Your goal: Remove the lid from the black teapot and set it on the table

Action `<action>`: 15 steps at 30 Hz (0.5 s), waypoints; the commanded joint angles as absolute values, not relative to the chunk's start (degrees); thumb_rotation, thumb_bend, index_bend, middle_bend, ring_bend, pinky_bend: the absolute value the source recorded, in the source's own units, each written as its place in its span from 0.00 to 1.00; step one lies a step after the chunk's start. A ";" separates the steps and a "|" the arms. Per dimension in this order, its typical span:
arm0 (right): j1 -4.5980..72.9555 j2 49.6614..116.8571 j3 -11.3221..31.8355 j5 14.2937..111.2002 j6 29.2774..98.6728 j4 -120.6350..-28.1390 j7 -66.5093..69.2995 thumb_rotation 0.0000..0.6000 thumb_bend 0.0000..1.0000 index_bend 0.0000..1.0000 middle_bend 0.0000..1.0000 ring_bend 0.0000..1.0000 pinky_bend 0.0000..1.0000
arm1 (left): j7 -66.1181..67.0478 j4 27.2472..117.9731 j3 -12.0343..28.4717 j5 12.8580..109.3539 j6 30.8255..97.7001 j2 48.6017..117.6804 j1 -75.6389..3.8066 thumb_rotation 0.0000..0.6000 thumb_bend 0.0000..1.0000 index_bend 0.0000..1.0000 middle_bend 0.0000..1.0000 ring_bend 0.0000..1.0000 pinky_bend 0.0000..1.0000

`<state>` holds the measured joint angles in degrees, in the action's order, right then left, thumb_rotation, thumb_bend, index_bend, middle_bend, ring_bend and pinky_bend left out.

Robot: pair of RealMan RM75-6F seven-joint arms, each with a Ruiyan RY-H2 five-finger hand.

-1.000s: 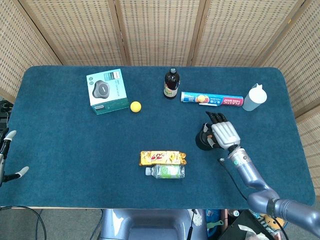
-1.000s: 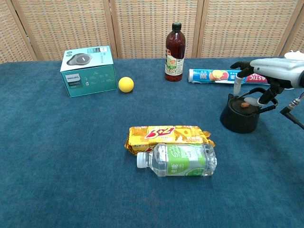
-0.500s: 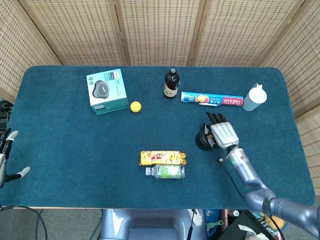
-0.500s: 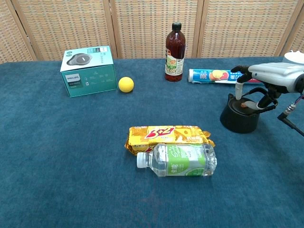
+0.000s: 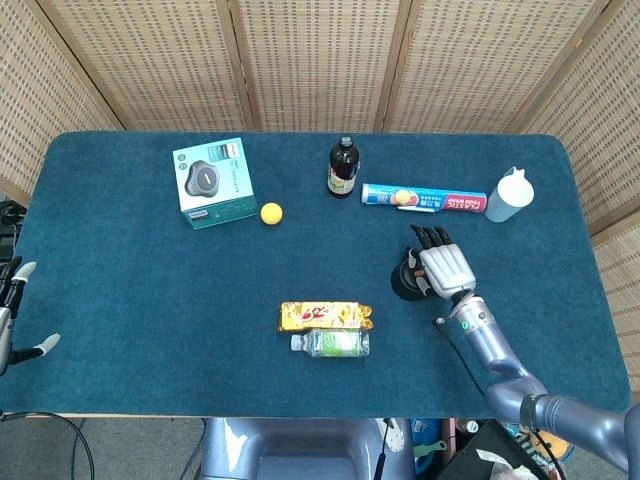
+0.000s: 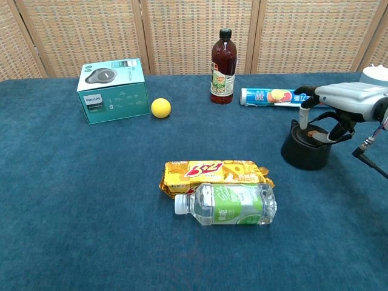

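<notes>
Fingers (image 6: 305,108) of the right hand (image 6: 339,103) curl downward over the top of the black teapot (image 6: 305,150), at the right edge of the chest view. They bend around the lid (image 6: 313,134), but I cannot tell if they really pinch its small brown knob or only stand close to it. Compared with one second ago, this hand has come a little lower and more over the pot, and the lid is still on the pot. In the head view the right hand (image 5: 446,268) covers only the right part of the black teapot (image 5: 405,281), in the lower right part of the frame.

About the teapot's direction: it stands upright on the blue table (image 6: 85,206), and its spout seems to be on the left side in the chest view, but this is too small to say surely.

At the far left edge of the head view the left hand (image 5: 12,310) shows only partly, with fingers apart and nothing in them, same as before.
</notes>
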<state>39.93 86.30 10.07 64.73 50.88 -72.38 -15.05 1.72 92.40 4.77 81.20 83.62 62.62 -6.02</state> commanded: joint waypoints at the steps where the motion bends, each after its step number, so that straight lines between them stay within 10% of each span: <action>1: 39.96 86.58 10.09 64.45 50.73 -71.90 -14.94 1.00 0.54 0.48 0.00 0.00 0.00 | 1.73 92.39 4.77 81.18 83.60 62.62 -6.04 1.00 0.07 0.00 0.00 0.00 0.00; 15: 39.68 87.23 9.37 65.52 50.79 -69.86 -13.87 1.00 0.54 0.54 0.00 0.00 0.00 | 1.84 92.43 4.73 81.21 83.65 62.68 -6.06 1.00 0.07 0.00 0.00 0.00 0.00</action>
<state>39.70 87.18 9.45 65.42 50.81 -69.97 -13.94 1.84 92.43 4.73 81.21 83.64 62.68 -6.06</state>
